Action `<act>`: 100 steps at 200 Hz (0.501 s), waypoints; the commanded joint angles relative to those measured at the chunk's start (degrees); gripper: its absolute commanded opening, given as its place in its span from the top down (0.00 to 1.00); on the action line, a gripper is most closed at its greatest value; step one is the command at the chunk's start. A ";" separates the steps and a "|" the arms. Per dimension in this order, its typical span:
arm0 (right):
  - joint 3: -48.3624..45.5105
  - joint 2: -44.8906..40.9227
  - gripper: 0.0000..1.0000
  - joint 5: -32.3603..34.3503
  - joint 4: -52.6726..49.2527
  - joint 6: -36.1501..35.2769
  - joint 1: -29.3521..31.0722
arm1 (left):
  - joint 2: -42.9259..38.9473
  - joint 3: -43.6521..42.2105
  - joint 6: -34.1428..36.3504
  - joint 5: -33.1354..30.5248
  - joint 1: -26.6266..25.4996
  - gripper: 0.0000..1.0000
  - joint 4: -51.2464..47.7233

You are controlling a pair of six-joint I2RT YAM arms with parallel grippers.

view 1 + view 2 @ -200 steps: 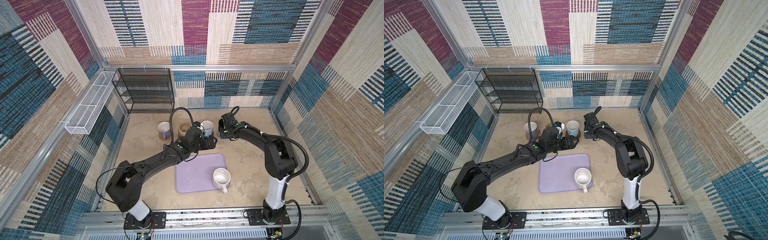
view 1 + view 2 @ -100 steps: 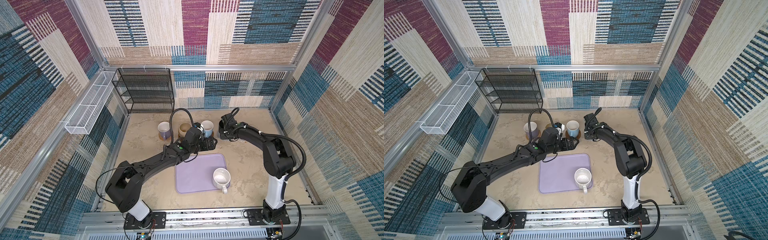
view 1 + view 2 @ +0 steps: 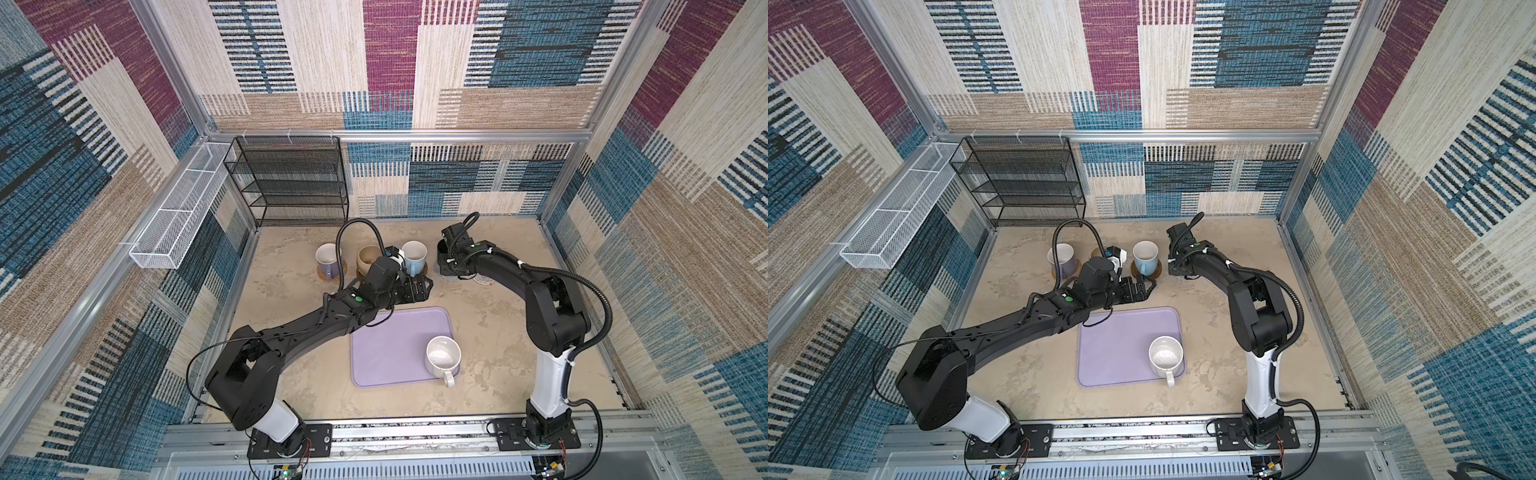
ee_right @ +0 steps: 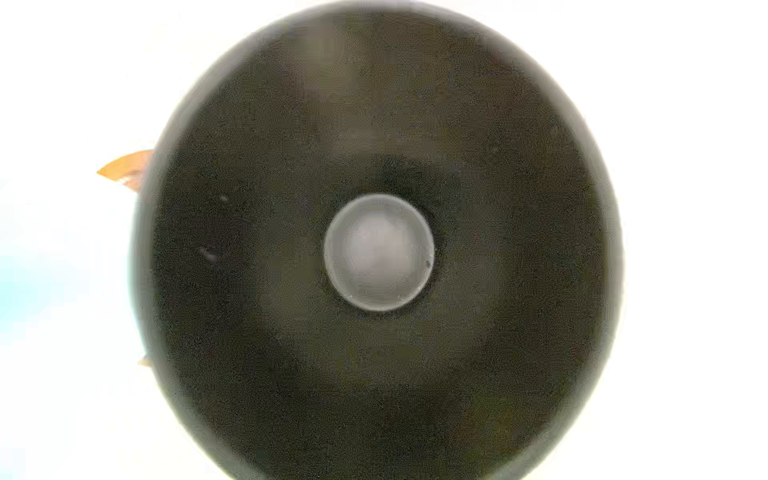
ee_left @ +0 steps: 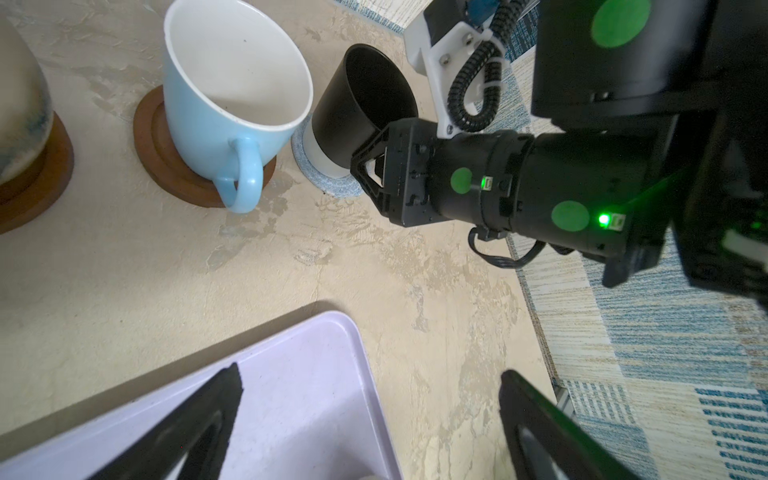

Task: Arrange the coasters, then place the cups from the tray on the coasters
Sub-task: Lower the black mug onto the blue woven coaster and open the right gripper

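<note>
Both top views: left end effector [image 3: 417, 286] hangs over the bench [image 3: 492, 382] btw the mug row & the tray [image 3: 386, 332], jaws wide apart, nothing in them. Back row from the left: lavender mug [image 3: 327, 257] on tan coaster [image 3: 321, 273], beige mug [image 3: 369, 258], light blue mug [image 3: 414, 254]. Right end effector [image 3: 449, 269] sits low, just right of the blue mug. The black mug is hidden under it here. Whitish coaster [image 3: 484, 281] shows partly beside that arm. Speckled white mug [image 3: 1166, 356] stands in the tray's near right corner, handle poking past the rim.

Left wrist: fingers [image 5: 199, 419] spread wide above the tray corner, empty. Light blue mug on dark brown coaster [image 5: 166, 166]; beige mug on another like it. Black mug [image 5: 357, 112] on grey-blue coaster [image 5: 328, 187] w/ right end effector against its side; can't tell if it grips or not.

Right wrist: cam looks straight down into the black mug, which fills the frame. Surroundings are blown out white.
</note>
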 commanded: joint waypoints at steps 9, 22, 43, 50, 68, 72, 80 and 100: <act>0.44 -2.18 0.50 0.32 0.34 0.34 0.07 | -1.68 -2.05 -2.12 -1.01 0.02 0.01 3.88; -0.38 -4.38 0.43 -0.54 0.78 0.37 0.06 | -2.68 -3.27 -2.28 -1.09 0.01 0.01 4.65; -2.66 -8.79 0.09 -1.27 1.35 1.06 0.02 | -4.97 -5.03 -2.56 -1.46 0.05 0.01 4.86; -3.92 -10.62 0.02 -2.07 1.97 1.12 0.02 | -5.97 -5.80 -2.70 -1.29 0.04 0.01 5.00; -7.53 -15.49 0.01 -4.51 3.11 1.04 0.17 | -8.52 -7.82 -2.76 -0.26 0.03 0.01 5.25; -8.20 -16.59 0.00 -4.85 3.11 0.96 0.19 | -9.06 -8.26 -2.80 0.14 0.08 0.01 5.34; -9.73 -18.92 0.00 -5.43 3.01 0.83 0.45 | -10.23 -9.31 -2.70 1.40 0.04 0.01 5.92; -14.77 -25.88 0.00 -7.41 3.58 0.08 0.95 | -12.78 -11.37 -2.55 5.43 0.08 0.01 6.89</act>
